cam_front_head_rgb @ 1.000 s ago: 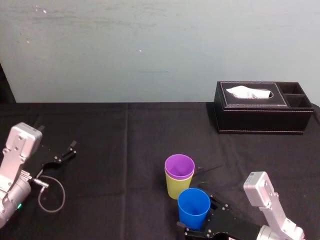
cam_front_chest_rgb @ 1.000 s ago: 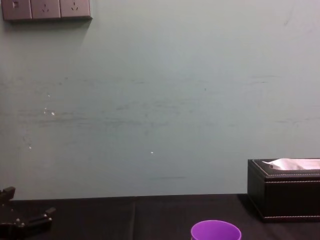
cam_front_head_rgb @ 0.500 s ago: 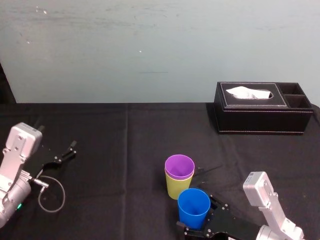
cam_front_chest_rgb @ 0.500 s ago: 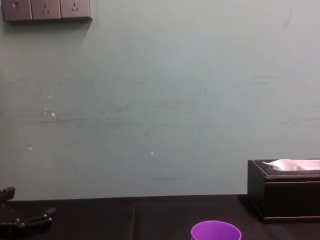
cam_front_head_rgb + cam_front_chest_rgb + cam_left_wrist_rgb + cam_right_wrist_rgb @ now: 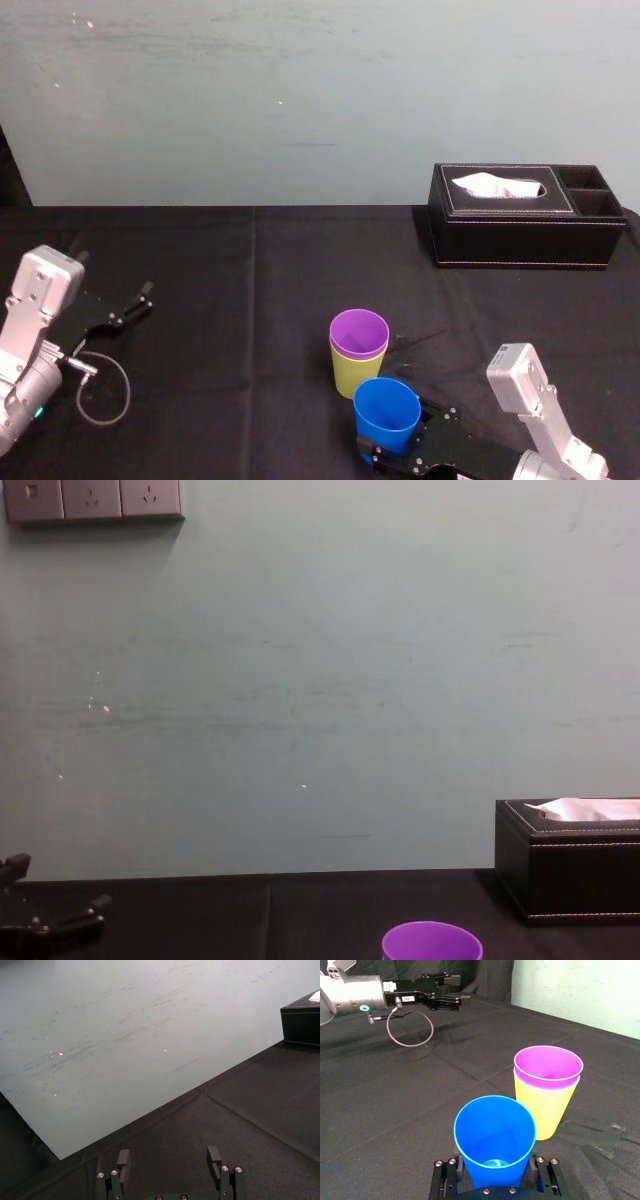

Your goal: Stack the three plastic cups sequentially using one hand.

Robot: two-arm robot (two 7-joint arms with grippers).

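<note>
right gripper [image 5: 496, 1170] clamped low on the blue cup [image 5: 387, 414] near the table [image 5: 250, 300] front edge, just beside the purple cup [image 5: 359, 333] nested in the yellow-green cup [image 5: 349, 376]; looks light, slick, thin-walled, so squeeze gently; left gripper [image 5: 170, 1160] parked open at left edge.

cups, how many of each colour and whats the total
yellow-green cup: 1
purple cup: 1, nested in the yellow-green cup
blue cup: 1, held between the fingers of the right gripper, just in front of the other two
Total: 3 cups
The left gripper is open, far to the left and apart from the cups.
</note>
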